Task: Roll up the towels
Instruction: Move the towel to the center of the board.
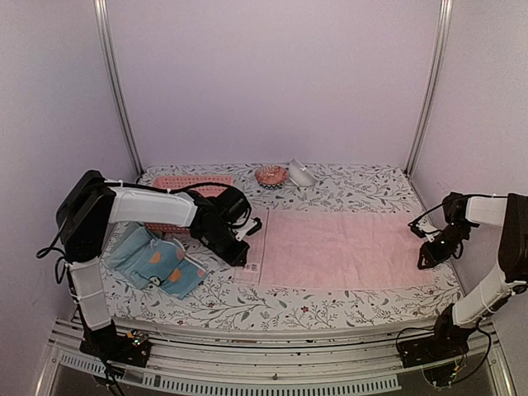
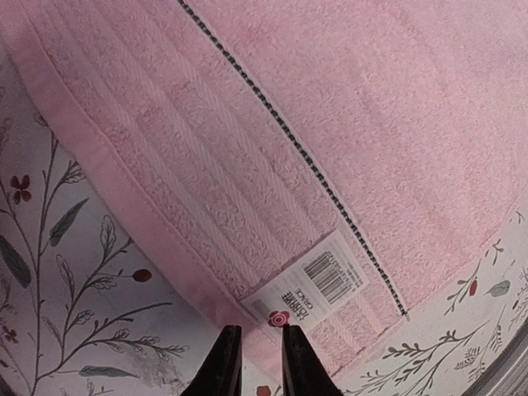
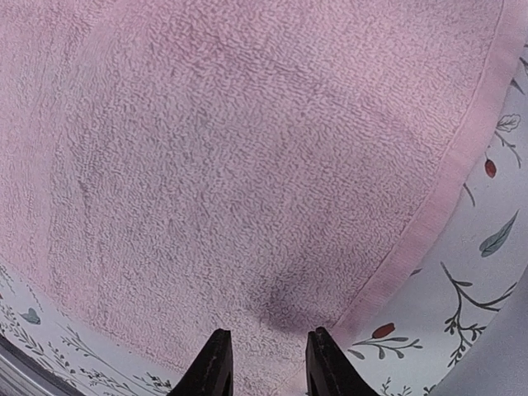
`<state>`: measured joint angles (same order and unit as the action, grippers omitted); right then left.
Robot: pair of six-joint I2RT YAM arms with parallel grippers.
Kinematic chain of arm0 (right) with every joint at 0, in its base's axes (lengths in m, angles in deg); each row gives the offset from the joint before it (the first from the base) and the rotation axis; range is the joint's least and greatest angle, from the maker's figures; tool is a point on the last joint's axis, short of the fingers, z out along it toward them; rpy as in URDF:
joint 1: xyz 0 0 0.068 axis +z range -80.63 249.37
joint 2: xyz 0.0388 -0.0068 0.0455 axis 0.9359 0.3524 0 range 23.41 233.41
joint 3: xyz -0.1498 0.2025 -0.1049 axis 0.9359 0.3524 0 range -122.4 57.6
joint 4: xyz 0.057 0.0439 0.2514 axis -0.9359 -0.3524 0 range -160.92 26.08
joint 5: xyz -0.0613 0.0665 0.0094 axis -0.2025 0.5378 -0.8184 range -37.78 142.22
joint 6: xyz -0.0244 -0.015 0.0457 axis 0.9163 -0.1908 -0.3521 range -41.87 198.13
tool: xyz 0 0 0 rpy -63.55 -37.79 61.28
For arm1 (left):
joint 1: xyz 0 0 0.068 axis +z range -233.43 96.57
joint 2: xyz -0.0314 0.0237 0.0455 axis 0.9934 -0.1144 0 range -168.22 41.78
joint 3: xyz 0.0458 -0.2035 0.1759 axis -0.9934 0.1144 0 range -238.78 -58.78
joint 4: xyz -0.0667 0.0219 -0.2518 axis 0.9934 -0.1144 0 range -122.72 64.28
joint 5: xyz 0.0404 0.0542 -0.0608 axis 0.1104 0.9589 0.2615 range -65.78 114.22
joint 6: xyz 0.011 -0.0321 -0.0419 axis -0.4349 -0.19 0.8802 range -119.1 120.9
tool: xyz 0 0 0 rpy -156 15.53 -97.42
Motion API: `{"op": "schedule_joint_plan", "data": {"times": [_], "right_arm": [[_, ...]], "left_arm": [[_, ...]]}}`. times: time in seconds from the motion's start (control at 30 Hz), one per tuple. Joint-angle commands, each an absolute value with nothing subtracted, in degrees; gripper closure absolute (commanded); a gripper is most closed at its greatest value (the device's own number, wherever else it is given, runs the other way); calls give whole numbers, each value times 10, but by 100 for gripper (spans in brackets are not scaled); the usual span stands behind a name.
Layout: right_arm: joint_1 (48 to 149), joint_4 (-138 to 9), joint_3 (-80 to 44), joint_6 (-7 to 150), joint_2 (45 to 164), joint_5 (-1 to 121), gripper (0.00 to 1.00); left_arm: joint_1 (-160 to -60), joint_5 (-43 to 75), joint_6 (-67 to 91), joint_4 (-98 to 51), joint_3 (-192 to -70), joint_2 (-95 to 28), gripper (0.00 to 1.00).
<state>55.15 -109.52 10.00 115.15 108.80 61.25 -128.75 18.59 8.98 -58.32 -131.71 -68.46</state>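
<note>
Top external: pink towel [image 1: 346, 247] lies spread flat mid-table, long axis left-right, not rolled at all

Left gripper [image 1: 241, 252] sits on the towel's left end, right gripper [image 1: 427, 257] on its right end, 1 arm per short edge. My read: they're lining up to take an edge and start the roll

Left wrist view: fingers are down at the near corner of that end, just beside the barcode label [image 2: 318, 285], with only a narrow slit between them and the hem showing in it. I can't tell if it's pinching the cloth or just hovering

Right wrist view: jaws stand apart with flat terry visible between them, nothing held. It's low over the towel near its hem

Patterned blue towel [image 1: 169, 268] is bunched well left of the pink towel, folded over on itself. It looks parked until this 1 is done

Pink basket [image 1: 194, 183] is beyond the pink towel's left end, towards the back wall

Surface is a floral tablecloth [image 1: 363, 186], lying flat. Plain pale walls [image 1: 280, 82] on 3 sides, with 2 metal posts in the back corners
</note>
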Motion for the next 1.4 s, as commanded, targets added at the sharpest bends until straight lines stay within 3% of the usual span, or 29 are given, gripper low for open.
{"op": "schedule_joint_plan", "data": {"times": [0.0, 0.47, 0.77, 1.37], "right_arm": [[548, -1101, 106, 1154, 1103, 599, 69], [540, -1078, 136, 1169, 1117, 588, 71], [540, -1088, 150, 1188, 1084, 610, 71], [540, -1109, 156, 1200, 1073, 598, 70]], "left_arm": [[-1295, 183, 91, -605, -1295, -698, 78], [-1321, 192, 160, -596, -1175, -660, 76], [-1400, 285, 242, -638, -1129, -656, 80], [-1487, 261, 350, -697, -1079, -604, 84]]}}
